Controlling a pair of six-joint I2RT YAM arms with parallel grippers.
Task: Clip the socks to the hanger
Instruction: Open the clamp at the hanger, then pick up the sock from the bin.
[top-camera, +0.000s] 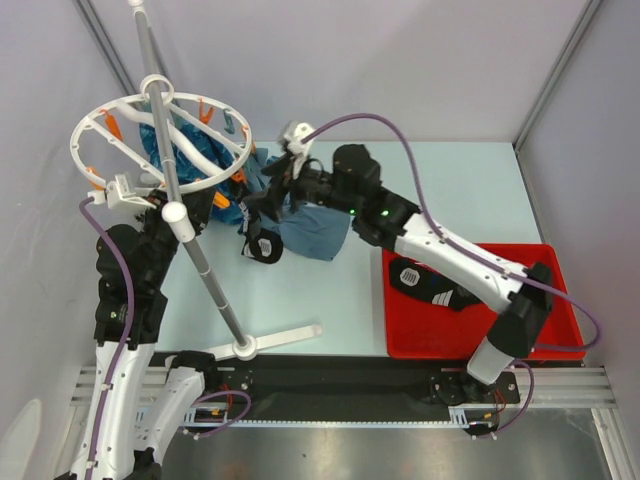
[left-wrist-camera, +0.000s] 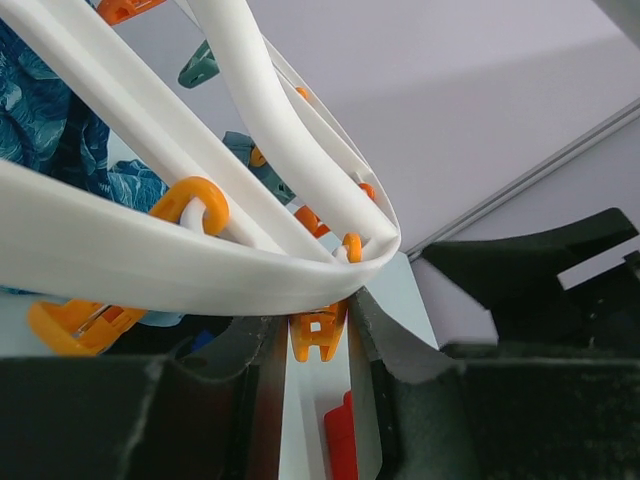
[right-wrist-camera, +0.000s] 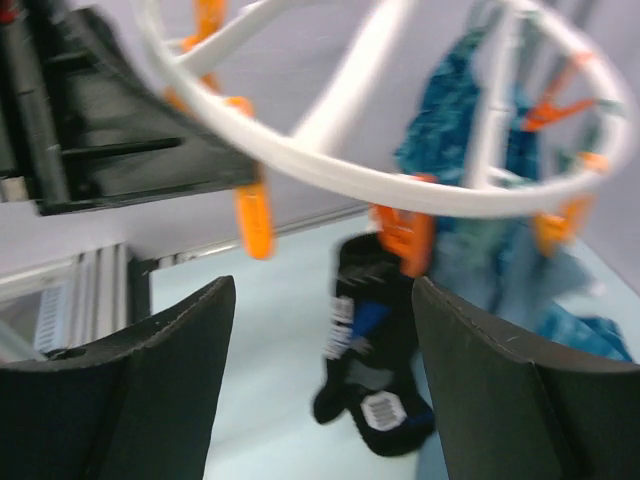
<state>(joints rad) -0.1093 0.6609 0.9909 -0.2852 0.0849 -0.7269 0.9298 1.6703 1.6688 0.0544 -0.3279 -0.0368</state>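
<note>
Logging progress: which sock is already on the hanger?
The sock hanging from an orange clip on the hanger, beside the blue cloths. The other sock lies in the red tray.

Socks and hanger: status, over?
Left gripper shut on orange clip at hanger rim. Right gripper open, empty. One sock hangs clipped; second sock in red tray. Blue cloths hang alongside.

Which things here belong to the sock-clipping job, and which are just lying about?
Job in hand: hanger; black sock beneath it; second black sock, in the red tray.
Just about: blue patterned cloths; grey-blue cloth.
</note>
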